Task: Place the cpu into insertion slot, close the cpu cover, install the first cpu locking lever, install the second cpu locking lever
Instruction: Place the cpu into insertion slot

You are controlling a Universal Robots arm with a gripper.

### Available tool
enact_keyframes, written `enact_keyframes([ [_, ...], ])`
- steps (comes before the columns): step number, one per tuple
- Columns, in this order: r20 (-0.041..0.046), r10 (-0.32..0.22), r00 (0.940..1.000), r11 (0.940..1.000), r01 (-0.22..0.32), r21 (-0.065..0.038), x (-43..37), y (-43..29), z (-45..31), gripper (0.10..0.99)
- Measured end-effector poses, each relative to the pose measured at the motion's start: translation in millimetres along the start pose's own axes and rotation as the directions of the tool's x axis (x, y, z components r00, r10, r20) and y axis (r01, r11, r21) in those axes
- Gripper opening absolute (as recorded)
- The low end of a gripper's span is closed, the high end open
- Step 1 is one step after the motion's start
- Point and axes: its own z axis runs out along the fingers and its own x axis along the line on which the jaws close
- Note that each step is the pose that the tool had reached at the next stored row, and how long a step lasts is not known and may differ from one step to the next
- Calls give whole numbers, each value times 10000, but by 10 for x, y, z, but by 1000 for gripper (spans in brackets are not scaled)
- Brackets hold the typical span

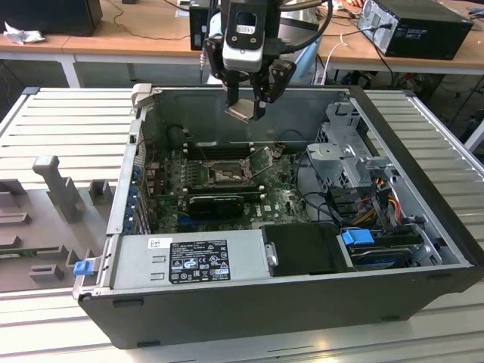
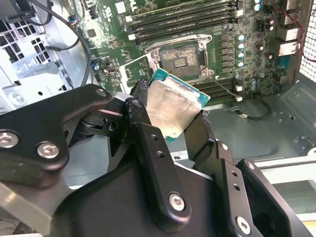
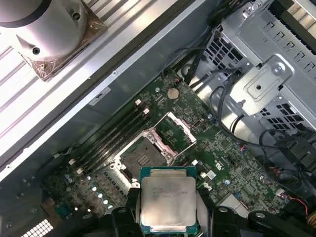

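Note:
My gripper (image 1: 246,110) hangs above the open computer case, shut on the cpu (image 1: 243,113). In both wrist views the cpu (image 2: 174,105) (image 3: 167,195) is a pale silvery square with a green rim, clamped by two opposite edges between the black fingers (image 2: 143,129) (image 3: 206,213). The insertion slot (image 1: 226,175) (image 2: 182,57) (image 3: 139,159) lies bare on the green motherboard, below the cpu and apart from it. Beside the slot the cpu cover (image 3: 177,131) (image 1: 261,162) is swung open.
Long black memory slots (image 2: 182,17) run along one side of the socket. A black graphics card (image 1: 216,203) lies on the near side. A metal drive cage (image 1: 352,155) with cables stands at the exterior view's right, and a power supply (image 1: 193,259) fills the case's front.

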Motion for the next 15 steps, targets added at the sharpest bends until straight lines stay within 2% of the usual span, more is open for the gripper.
enact_keyframes([
  [5,39,449,9990,9990,-449,-9,0,0,1,537],
  [9,93,1053,9944,9944,-1053,-23,0,0,3,537],
  [15,135,1545,9879,9880,-1545,-38,0,0,4,537],
])
